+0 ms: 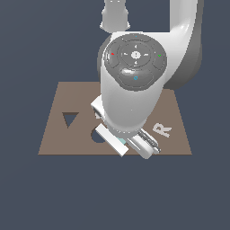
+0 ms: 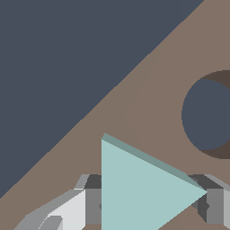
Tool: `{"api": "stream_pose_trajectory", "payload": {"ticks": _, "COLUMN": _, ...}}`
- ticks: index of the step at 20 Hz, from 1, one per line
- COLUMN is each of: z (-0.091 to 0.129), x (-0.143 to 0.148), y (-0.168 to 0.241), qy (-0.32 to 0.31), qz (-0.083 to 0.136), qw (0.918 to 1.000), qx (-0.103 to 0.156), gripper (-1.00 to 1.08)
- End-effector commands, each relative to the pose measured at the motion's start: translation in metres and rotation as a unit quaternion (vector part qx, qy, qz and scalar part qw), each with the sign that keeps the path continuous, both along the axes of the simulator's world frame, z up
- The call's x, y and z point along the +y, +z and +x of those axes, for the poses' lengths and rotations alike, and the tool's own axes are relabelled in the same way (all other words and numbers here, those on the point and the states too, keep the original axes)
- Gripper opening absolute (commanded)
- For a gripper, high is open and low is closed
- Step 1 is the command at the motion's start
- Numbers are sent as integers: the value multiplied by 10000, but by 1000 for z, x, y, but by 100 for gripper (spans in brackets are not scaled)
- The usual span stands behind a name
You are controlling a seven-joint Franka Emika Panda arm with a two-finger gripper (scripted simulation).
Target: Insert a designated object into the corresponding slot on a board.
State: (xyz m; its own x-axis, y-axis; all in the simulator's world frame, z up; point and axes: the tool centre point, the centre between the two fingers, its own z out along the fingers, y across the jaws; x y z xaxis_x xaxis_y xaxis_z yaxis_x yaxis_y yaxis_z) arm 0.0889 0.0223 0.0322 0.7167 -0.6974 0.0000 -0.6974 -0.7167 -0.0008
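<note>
Over the board's near edge (image 1: pixel 58 143), the arm is hanging low, its big white wrist housing (image 1: pixel 130 90) blocking most of the middle of the board in the ext. view. Gripper (image 1: pixel 128 146) is sitting just above the board surface, toward the ext. view's right of the round hole (image 1: pixel 97 136), which is showing only partly beside the arm.

In the wrist view the gripper (image 2: pixel 150 202) is clamping the teal triangle block (image 2: pixel 139 188): one finger (image 2: pixel 92 204) is pressing on the block's flat side, the other (image 2: pixel 213 204) at its pointed tip, no gap visible at either side. Block is lying flat, parallel to the brown board (image 2: pixel 179 54), round hole (image 2: pixel 209 114) near it, beyond its tip. In the ext. view only a pale sliver of the block (image 1: pixel 121 142) is peeking out betw. the fingers.

Triangular slot (image 1: pixel 69 119) is sitting on the ext. view's left part of the board, point toward the near edge, open and unfilled, well apart from the held block. White R (image 1: pixel 162 129) is lying on the board's right part.
</note>
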Motion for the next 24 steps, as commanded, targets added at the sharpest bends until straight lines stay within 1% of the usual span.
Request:
{"api": "stream_pose_trajectory", "payload": {"ticks": 1, "z": 6, "x": -9, "y": 1, "qy": -465, "qz": 0, "qw": 9989, "qx": -2, "gripper": -100}}
{"api": "stream_pose_trajectory", "payload": {"ticks": 4, "z": 13, "x": -23, "y": 1, "qy": -1102, "qz": 1, "qw": 9939, "qx": -3, "gripper": -100}}
{"api": "stream_pose_trajectory", "payload": {"ticks": 6, "z": 16, "x": -33, "y": 2, "qy": -1566, "qz": 1, "qw": 9877, "qx": -3, "gripper": -100}}
{"api": "stream_pose_trajectory", "payload": {"ticks": 9, "z": 20, "x": -50, "y": 3, "qy": -2257, "qz": 2, "qw": 9742, "qx": -4, "gripper": -100}}
{"api": "stream_pose_trajectory", "payload": {"ticks": 12, "z": 21, "x": -66, "y": 3, "qy": -2921, "qz": 2, "qw": 9564, "qx": -4, "gripper": -100}}
{"api": "stream_pose_trajectory", "payload": {"ticks": 15, "z": 20, "x": -82, "y": 4, "qy": -3565, "qz": 3, "qw": 9343, "qx": -4, "gripper": -100}}
{"api": "stream_pose_trajectory", "payload": {"ticks": 18, "z": 17, "x": -99, "y": 4, "qy": -4193, "qz": 4, "qw": 9078, "qx": -4, "gripper": -100}}
{"api": "stream_pose_trajectory", "payload": {"ticks": 21, "z": 11, "x": -114, "y": 5, "qy": -4809, "qz": 4, "qw": 8768, "qx": -4, "gripper": -100}}
{"api": "stream_pose_trajectory", "payload": {"ticks": 24, "z": 3, "x": -130, "y": 6, "qy": -5417, "qz": 5, "qw": 8406, "qx": -4, "gripper": -100}}
